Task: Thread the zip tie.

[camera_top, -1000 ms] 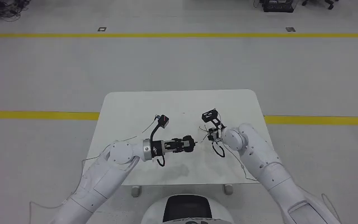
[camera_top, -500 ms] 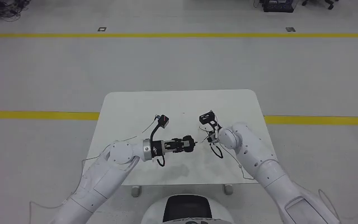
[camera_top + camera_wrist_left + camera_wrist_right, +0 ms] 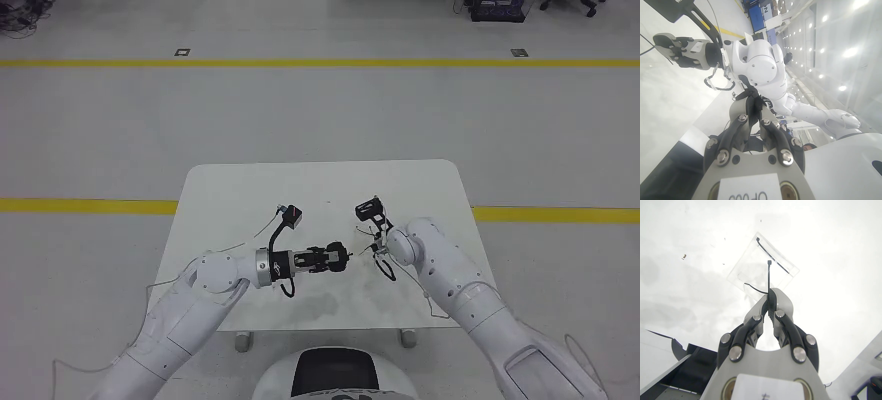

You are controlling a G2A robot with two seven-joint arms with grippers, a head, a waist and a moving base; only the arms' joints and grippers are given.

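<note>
Grippers: right gripper edged nearer left gripper, itself pressed together.
Zip tie: thin black strip, square head, clamped in right gripper.

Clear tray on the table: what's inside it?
One loose black zip tie lies inside the clear tray, along one wall. The right gripper and its held zip tie cover the tray's near corner, so that part is hidden.

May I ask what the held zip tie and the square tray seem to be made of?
Zip tie: probably matte black nylon or similar plastic, thin and bending. Tray: likely clear glossy plastic or acrylic; the table shows through it.
</note>
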